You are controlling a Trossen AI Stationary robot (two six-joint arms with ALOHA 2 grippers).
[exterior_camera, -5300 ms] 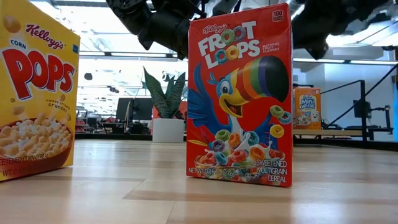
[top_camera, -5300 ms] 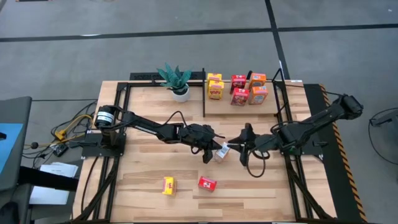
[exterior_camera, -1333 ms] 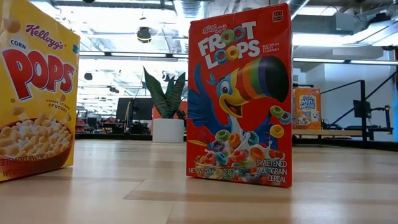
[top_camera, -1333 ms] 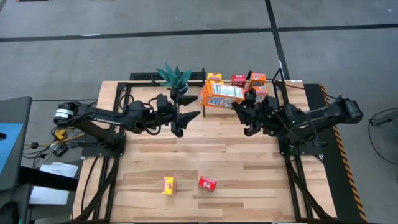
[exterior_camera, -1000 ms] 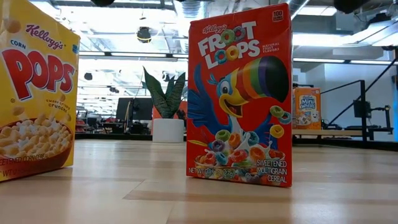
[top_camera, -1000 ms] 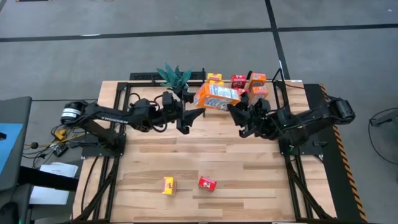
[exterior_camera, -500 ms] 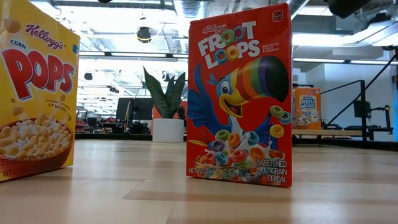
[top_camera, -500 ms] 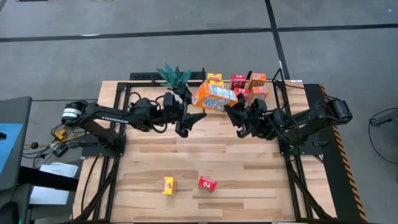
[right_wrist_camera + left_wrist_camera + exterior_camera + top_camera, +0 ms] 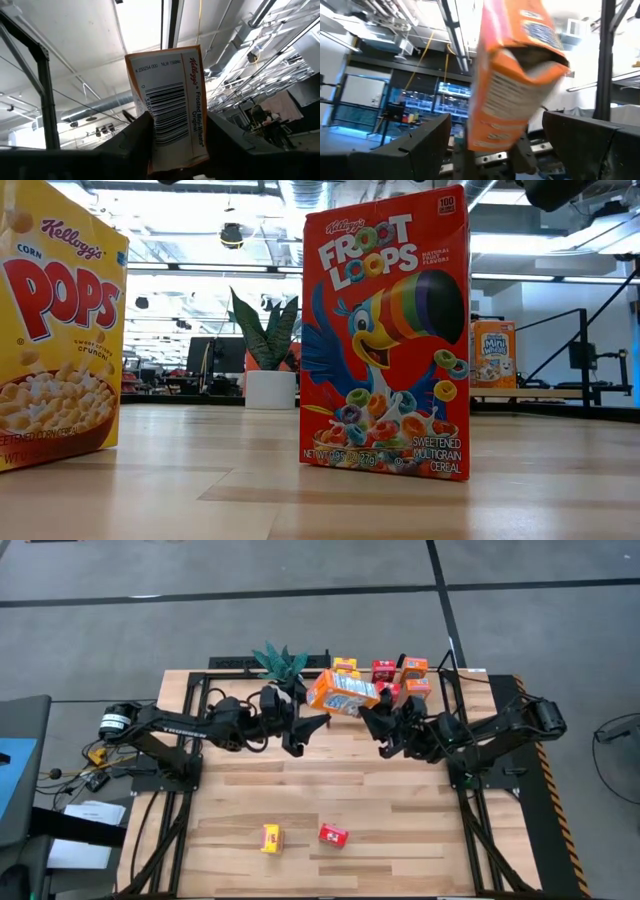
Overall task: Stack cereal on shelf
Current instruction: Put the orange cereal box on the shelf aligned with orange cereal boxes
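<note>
A red cereal box (image 9: 386,335) stands upright on the wooden table (image 9: 250,490) close to the camera, with a yellow cereal box (image 9: 55,330) beside it, cut off at the picture's edge. Farther back stand a potted plant (image 9: 268,348) and 1 small orange box (image 9: 493,355).

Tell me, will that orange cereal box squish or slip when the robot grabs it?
The orange cereal box is thin cardboard and already looks dented near one end in the left wrist view, so it probably squishes easily. It looks light. The right gripper pinches one end only, so it might tilt.
</note>
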